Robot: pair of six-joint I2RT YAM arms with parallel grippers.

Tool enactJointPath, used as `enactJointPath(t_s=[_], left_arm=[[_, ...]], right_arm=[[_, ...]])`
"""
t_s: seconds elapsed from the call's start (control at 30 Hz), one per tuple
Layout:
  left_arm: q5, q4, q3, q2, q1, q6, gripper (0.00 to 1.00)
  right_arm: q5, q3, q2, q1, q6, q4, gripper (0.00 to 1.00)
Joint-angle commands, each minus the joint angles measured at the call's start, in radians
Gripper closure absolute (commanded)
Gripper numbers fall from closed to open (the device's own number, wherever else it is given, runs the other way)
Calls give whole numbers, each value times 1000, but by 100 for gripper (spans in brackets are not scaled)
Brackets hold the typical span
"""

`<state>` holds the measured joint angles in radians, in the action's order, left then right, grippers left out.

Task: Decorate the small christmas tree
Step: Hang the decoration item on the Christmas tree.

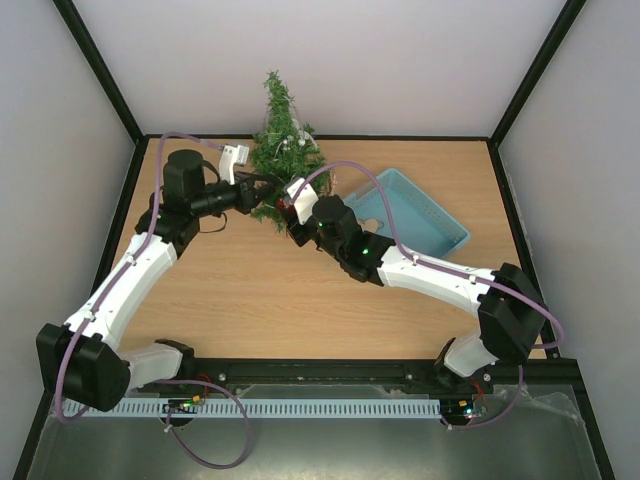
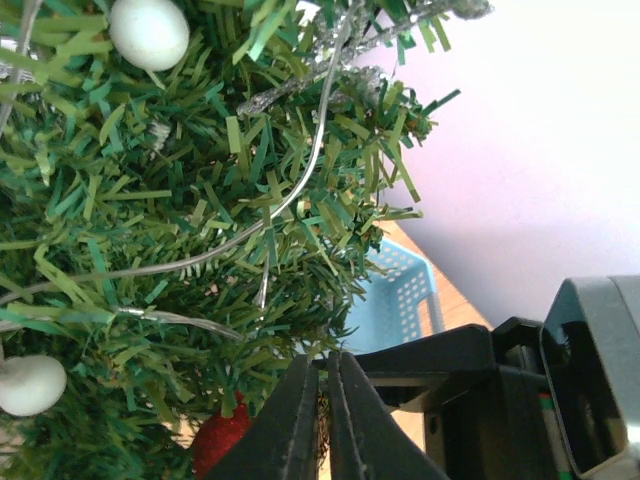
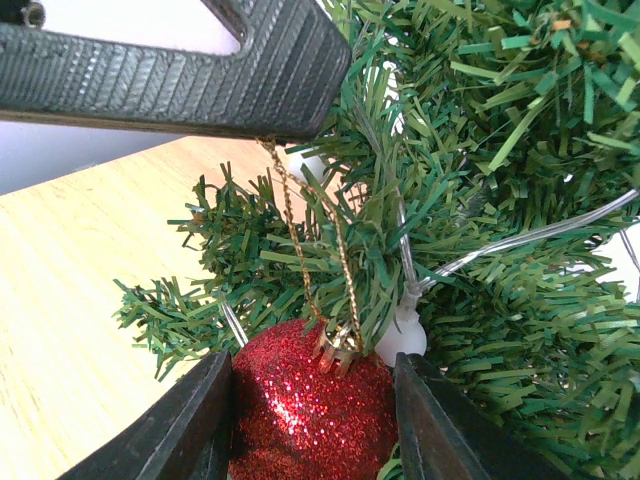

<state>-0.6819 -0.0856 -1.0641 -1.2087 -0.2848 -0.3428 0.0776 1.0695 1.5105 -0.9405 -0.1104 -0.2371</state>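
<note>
table [image 1: 260, 300]: wood top, fills the middle of the top view; both arms reach up from the bottom edge.
small christmas tree [image 1: 282, 150]: upper centre of the top view, upright at the far table edge near the back wall. Its branches fill the left of the left wrist view and the right of the right wrist view.
blue basket [image 1: 462, 238]: right of the tree in the top view, just beside the low branches. I spot no spare ornaments in it from above, not sure.
right gripper [image 3: 310, 390]: bottom centre of the right wrist view, clamped on the red bauble, one finger each side.
left gripper [image 2: 325, 365]: bottom centre of the left wrist view, jaws pinched nearly together on the gold loop. One ribbed finger shows at the upper left of the right wrist view.
red bauble [image 3: 300, 420]: glitter ball, pushed up under a low branch, not hanging free.
white balls [image 2: 148, 30]: two, upper left and lower left of the left wrist view, sitting in the needles.
silver tinsel [image 2: 300, 90]: upper centre, draped on the branches.
light wire [image 2: 300, 190]: clear strand looping through the branches.
gold loop [image 3: 300, 230]: runs from the bauble cap up to the left finger, close by a branch tip. I can't tell if it is round the tip.
done: I judge the lights, tinsel and white balls are on.
left: hooking the loop over a branch, then both grippers letting go.
</note>
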Motion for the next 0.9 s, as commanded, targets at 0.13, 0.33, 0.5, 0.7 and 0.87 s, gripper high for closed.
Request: enactJointPath(t_s=[0.13,0.33,0.5,0.7,0.87], left_arm=[[6,63,-1,6,-20,24,98],[37,68,-9,-1,-29,49,98],[59,52,-12,-22,-30,72,98],[71,55,-2,-39,-30,94,98],[59,87,16,-38,-31,89,98]], right_arm=[[0,19,-42,6,2,-13,59],[7,4,-55,6,6,-26,59],[21,6,-32,7,5,-24,59],[27,15,-9,7,11,-9,59],[34,0,-12,8,12,-11,59]])
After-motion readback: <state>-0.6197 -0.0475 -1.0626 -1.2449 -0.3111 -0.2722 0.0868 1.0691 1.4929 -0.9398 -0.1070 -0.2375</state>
